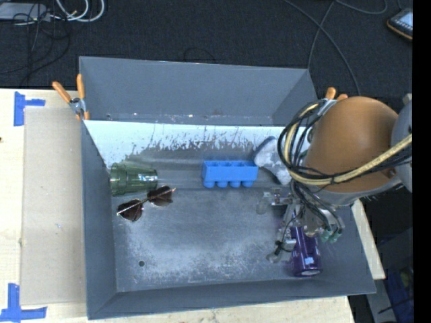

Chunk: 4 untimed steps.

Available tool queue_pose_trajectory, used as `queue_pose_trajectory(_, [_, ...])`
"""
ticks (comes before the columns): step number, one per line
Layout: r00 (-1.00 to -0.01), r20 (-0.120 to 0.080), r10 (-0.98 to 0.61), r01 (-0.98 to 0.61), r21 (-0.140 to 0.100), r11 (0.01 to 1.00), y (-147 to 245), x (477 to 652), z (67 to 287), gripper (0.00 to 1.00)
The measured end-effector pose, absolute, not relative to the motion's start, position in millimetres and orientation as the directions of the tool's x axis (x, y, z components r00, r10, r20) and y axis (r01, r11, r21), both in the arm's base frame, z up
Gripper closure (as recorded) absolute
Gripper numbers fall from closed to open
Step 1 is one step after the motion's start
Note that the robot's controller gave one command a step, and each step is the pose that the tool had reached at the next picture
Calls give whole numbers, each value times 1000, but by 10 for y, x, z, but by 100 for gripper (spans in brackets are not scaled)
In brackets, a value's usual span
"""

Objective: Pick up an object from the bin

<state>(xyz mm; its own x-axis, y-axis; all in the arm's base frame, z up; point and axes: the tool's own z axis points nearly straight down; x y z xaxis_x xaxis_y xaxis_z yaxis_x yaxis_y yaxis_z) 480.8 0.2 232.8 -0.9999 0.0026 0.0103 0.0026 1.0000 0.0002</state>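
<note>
Cylinder, purple with a pale end point(305, 253), lies on the bin point(202, 268) floor right at the end effector point(291, 244), touching it or just beside it on the side toward the bin's near right corner. Judged the likeliest pick target, since nothing else is close. End effector state (open, closed or gripping the cylinder): cannot tell. Wrist metalwork and cables clutter that spot.

Progress, as a judgement: approach looks done, with the end effector low at floor level by the cylinder. Grasp unconfirmed. Lift not yet done, as the cylinder appears to rest on the floor. Left to do: secure a hold and raise it clear of the bin.

Further out:
- White crumpled thing point(269, 159): beyond the end effector, toward the far wall.
- Blue studded block point(229, 173): farther off, toward the view's left.
- Sunglasses point(145, 202) and green clear cup point(133, 179): well apart from the end effector, at the opposite side of the bin.

Hidden or unclear: the orange cover point(350, 143) and looped cables point(296, 147) mask the bin's right wall and part of the white thing, so what that thing is cannot be made out. Contact between end effector and cylinder is also unresolved.
</note>
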Motion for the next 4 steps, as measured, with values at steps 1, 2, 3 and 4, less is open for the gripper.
queue_pose_trajectory(1, [-1000,3,3,3,0,1000,2,4822,2368,0])
queue_pose_trajectory(2, [-983,2,-184,-184,1,983,-287,4876,1840,0])
queue_pose_trajectory(3, [-940,3,-341,-341,0,940,-916,4980,1578,0])
queue_pose_trajectory(4, [-744,1,-668,-668,5,744,-1125,5045,1250,0])
